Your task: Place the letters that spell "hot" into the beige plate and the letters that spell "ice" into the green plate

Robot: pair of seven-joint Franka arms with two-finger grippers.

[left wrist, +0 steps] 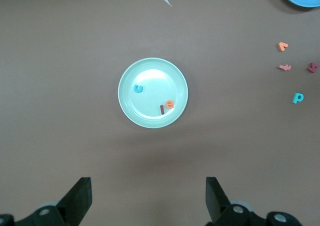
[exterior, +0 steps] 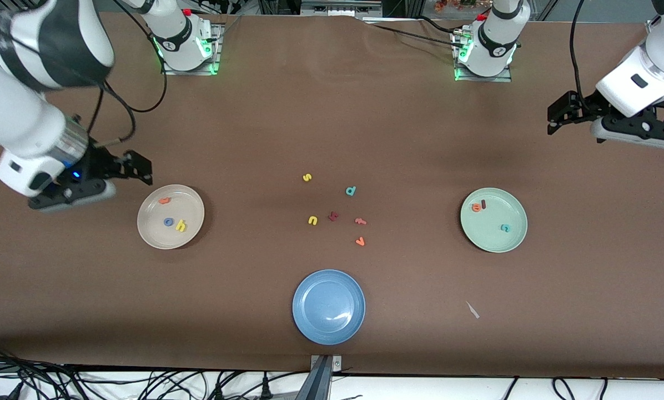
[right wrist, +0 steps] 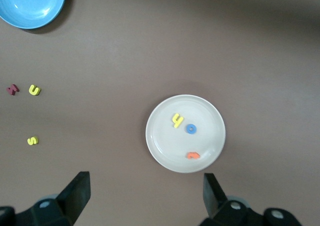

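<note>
Front view: pale mint green plate (exterior: 509, 239)

Your surface (exterior: 332, 111) is a brown sheet filling most of the front frame. Directly on it you have:

- beige plate (exterior: 151, 233), left of centre
- green plate (exterior: 512, 236), right of centre
- blue plate (exterior: 328, 328), lower centre
- loose foam letters at mid-frame: yellow "s" (exterior: 307, 178), teal "d" (exterior: 351, 191), yellow "u" (exterior: 312, 220), dark red letter (exterior: 333, 216), salmon "t" (exterior: 360, 221), orange letter (exterior: 360, 241)
- small pale scrap (exterior: 472, 310), lower right
- two arm bases along the top edge, one at upper left (exterior: 187, 47), one at upper right (exterior: 484, 53)
</note>
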